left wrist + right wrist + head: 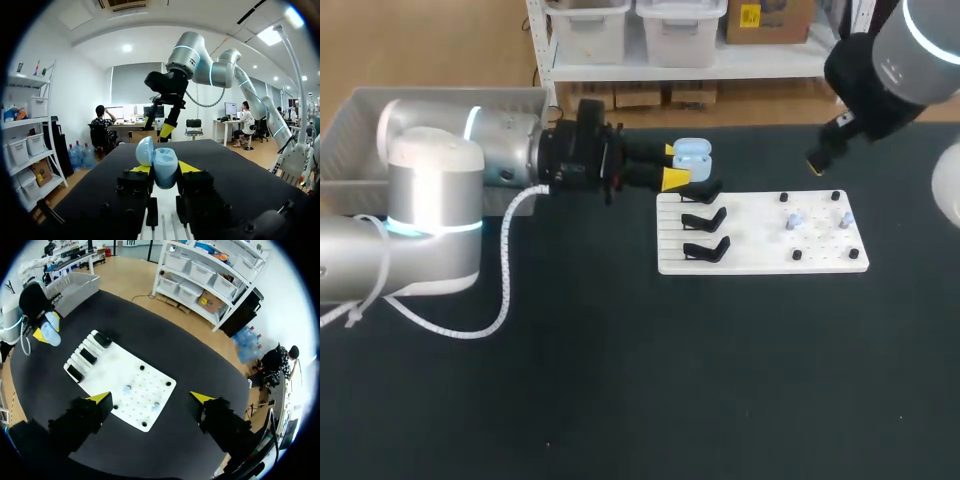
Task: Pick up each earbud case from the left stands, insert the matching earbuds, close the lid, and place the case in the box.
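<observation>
Fingers (189, 167) of the left gripper (165, 168) clamp a light blue earbud case (165, 172) from two sides, its lid (144, 151) swung open to one side. In the head view the case sits between the yellow tips, held off the black table (620, 380) just beyond the far corner of a white board (760, 255). Three black stands (704, 219) line that board's left edge, the farthest just beside the case. Two small pale earbuds (796, 220) lie on the board's right half among black pegs (797, 255). The right gripper (151, 397) hangs high above the board's right part, its fingers spread wide with nothing between them; the board shows below the gap. A grey box (350, 130) stands at the table's far left, partly behind the left arm.
</observation>
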